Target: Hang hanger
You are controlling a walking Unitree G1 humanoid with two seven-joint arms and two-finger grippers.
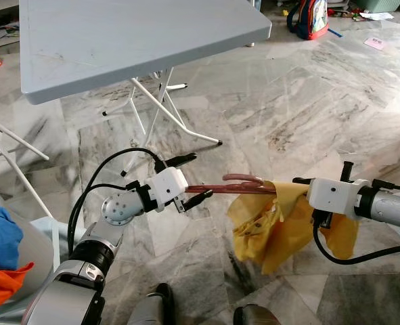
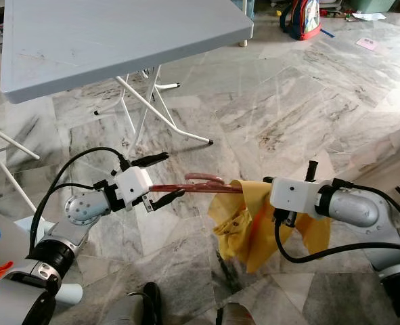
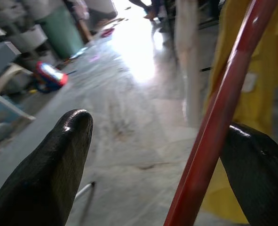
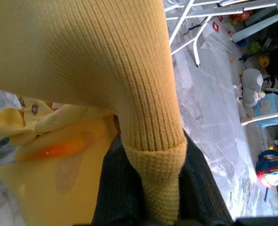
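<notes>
Left wrist view puts me right at my left gripper [image 1: 189, 179]: its two black fingers [image 3: 49, 165] are spread, and the red hanger [image 3: 218, 122] runs between them, lying against one finger only, so nothing is clamped there. On the other side my right gripper [image 4: 150, 188] is pinched on the ribbed cuff of the yellow garment [image 1: 281, 223], with knit cloth draped over the fingers.

From the head views, hanger and garment hang in mid-air between my two arms, above the marble floor [image 1: 287, 101] and in front of the near edge of the grey folding table [image 1: 118, 40]. I see no rail or hook to hang it on.

My worry is that the hanger rests loosely. If I swing either arm or walk, it could slide out of the open left fingers, and the garment could slip off its end. Pulling on the cuff could also drag the cloth off the hanger.

I can read no labels or writing.
</notes>
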